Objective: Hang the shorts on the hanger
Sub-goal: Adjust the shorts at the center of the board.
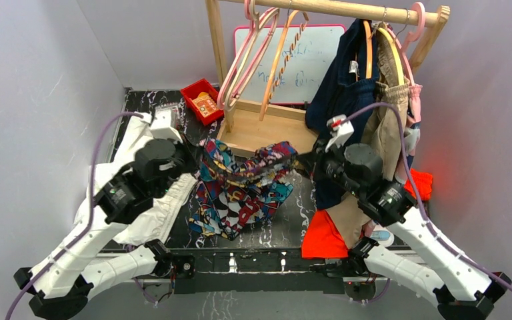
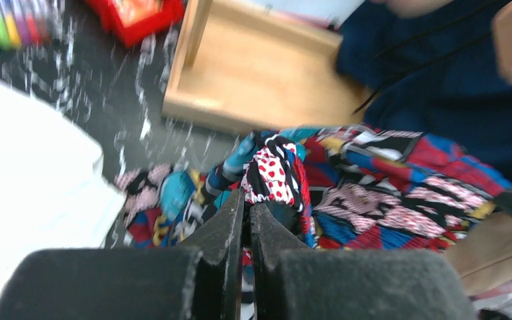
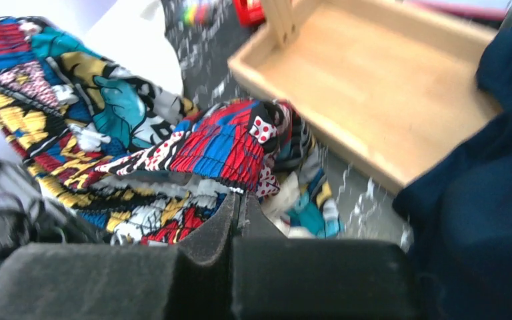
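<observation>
Multicolour shorts (image 1: 243, 187) mid-frame: left gripper (image 2: 247, 208) and right gripper (image 3: 239, 201) each clamped on waistband.
Open right gripper to release its end of waistband; hanger (image 1: 292, 47) is upper centre.

**Shorts** (image 1: 243, 190): comic-book print fabric in blue, red, yellow and teal. Crumpled, with the waistband raised and stretched sideways. One end was pinched in the closed left end effector (image 2: 247, 203), the other in the closed right end effector (image 3: 238, 200). Legs trailed on the tabletop (image 1: 287, 227), just in front of the wooden rack (image 1: 267, 130).

**Hanger** (image 1: 277, 67): slim, light orange, zigzag lower bar. Hung from the rack's top rail, tilted, nearly edge-on.
</observation>
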### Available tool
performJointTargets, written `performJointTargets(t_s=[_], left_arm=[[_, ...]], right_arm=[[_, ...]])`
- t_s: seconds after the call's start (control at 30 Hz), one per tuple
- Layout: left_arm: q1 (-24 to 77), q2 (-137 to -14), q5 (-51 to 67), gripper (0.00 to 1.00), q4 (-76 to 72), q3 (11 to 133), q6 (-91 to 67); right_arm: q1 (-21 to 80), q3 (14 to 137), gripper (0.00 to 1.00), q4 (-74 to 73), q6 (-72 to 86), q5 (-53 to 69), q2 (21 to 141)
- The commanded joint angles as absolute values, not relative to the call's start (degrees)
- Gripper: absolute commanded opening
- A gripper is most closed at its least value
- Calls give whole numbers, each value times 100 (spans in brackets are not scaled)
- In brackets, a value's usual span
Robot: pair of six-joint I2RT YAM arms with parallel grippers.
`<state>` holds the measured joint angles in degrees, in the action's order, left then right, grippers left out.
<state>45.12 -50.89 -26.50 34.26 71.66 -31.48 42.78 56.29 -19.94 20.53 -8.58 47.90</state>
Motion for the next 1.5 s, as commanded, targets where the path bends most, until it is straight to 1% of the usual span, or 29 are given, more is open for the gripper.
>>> performJointTargets(t_s=[0.0, 0.07, 0.13, 0.2, 0.27, 0.3, 0.37, 0.5, 0.63, 0.73, 0.8, 0.9, 0.97, 1.07, 1.27, 1.47], left_arm=[[4491, -5108, -2429, 0, 3369, 5736, -3455], [4491, -5099, -2370, 0, 3328, 5277, -3590], [4488, -5106, -2339, 0, 3272, 5014, -3628], [4491, -5131, -2352, 0, 3238, 4920, -3612], [4492, -5181, -2384, 0, 3208, 4956, -3535], [4490, -5198, -2404, 0, 3211, 4997, -3483], [4491, -5241, -2459, 0, 3229, 5090, -3349], [4492, -5274, -2618, 0, 3303, 5244, -3197], [4491, -5324, -2780, 0, 3320, 5380, -3044], [4485, -5454, -2910, 0, 3320, 5576, -2890], [4492, -5570, -3027, 0, 3307, 5721, -2778], [4490, -5740, -3211, 0, 3289, 5874, -2615], [4491, -5822, -3330, 0, 3277, 5904, -2524], [4492, -5871, -3452, 0, 3285, 5874, -2469], [4486, -5802, -3550, 0, 3253, 5745, -2478], [4491, -5741, -3465, 0, 3225, 5709, -2492]], right_arm=[[4295, 4358, 0, -2041, 2152, -86, 4389], [4294, 3993, 0, -2143, 2253, 2, 4164], [4293, 3907, 0, -2269, 2258, 35, 4017], [4292, 4009, 14, -2299, 2226, 30, 3974], [4290, 4206, 34, -2364, 2142, -54, 4069], [4296, 4302, 40, -2392, 2084, -89, 4130], [4293, 4461, 48, -2416, 1986, -45, 4237], [4291, 4737, 58, -2334, 1795, 71, 4436], [4307, 4929, 61, -2131, 1585, 636, 4819], [4646, 4964, 61, -1961, 1579, 740, 5264], [5222, 4966, 60, -1839, 1581, 265, 5564], [6269, 5007, 60, -1714, 1539, -1002, 6132], [6647, 4998, 60, -1632, 1573, -1529, 6444], [6790, 4780, 60, -1362, 1646, -1776, 6649], [6862, 4426, 67, -776, 1525, -1768, 6985], [7019, 4477, 67, -357, 1523, -1729, 7541]])
